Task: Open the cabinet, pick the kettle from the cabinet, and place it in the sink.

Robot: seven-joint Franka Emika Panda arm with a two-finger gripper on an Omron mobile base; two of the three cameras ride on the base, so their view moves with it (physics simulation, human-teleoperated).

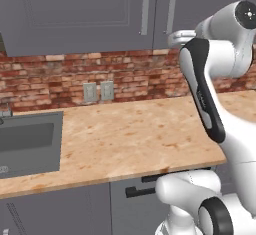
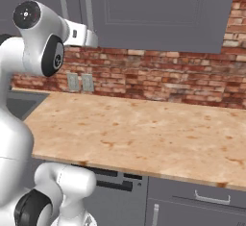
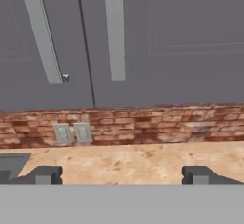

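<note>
Gripper spread wide, empty, facing the wide dark grey two-door cabinet, both doors shut; every step remains.

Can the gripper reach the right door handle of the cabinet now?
Probably yes. The gripper is open and faces the closed cabinet; nothing stands between it and the right handle, though it is not yet touching.

Cabinet up above the counter, both doors shut, handles side by side at the centre seam. Sink set into the counter's left end. Outlets on the brick wall behind, under the cabinet.
</note>
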